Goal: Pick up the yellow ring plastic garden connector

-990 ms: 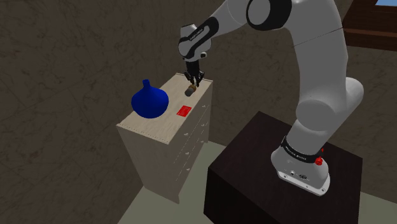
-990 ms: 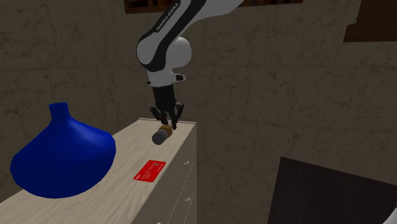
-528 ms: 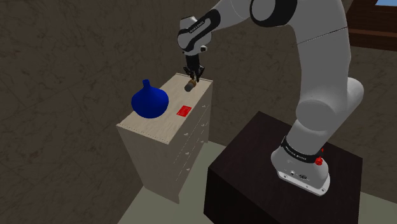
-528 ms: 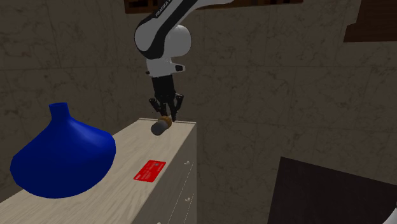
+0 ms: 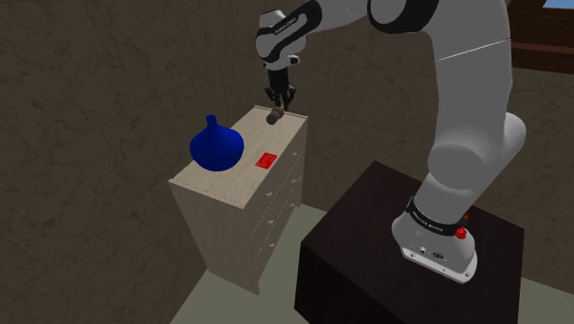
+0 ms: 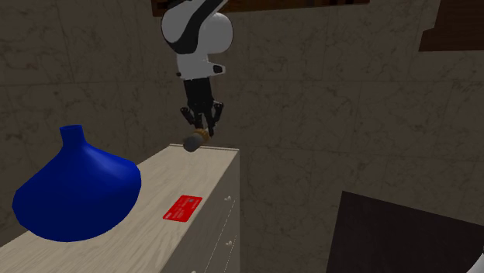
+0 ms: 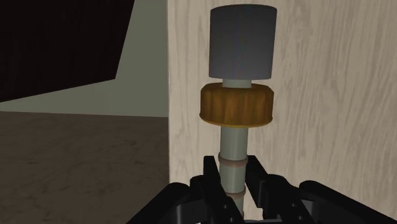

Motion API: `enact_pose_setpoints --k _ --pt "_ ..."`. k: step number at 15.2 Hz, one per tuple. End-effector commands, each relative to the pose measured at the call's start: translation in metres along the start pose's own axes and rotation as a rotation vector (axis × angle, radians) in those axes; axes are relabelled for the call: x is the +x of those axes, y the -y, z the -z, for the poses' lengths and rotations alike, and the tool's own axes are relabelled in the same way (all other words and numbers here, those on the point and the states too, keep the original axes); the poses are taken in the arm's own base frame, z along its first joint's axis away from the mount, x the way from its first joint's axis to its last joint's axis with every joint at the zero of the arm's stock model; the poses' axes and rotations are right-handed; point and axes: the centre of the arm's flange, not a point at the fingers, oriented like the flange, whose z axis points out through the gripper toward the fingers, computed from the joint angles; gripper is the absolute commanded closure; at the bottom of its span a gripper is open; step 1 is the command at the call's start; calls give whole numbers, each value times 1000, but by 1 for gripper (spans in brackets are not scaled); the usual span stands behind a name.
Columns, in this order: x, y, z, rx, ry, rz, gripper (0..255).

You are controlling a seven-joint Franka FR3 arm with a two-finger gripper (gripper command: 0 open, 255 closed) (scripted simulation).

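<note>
Above the dresser's point(image 5: 235, 189) far end the arm point(image 5: 464, 101) points down, gripper point(image 5: 276, 105) clamped on one yellow-ringed connector point(image 7: 238, 102); one blue vase point(image 5: 216, 145) and one red card point(image 5: 267, 161) sit on top

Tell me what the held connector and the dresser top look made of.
Garden connector: probably moulded plastic, matte; its yellow-orange ring is ribbed, the cap flat grey, the stem pale, none with metallic shine. Dresser top: looks like pale wood or wood-look laminate, matte, with fine grain streaks running along it.
</note>
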Motion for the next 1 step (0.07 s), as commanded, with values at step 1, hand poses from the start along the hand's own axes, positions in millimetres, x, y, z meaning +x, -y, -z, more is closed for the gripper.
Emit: enact_pose_setpoints --k 1 --pt "1 0 3 0 0 0 255"
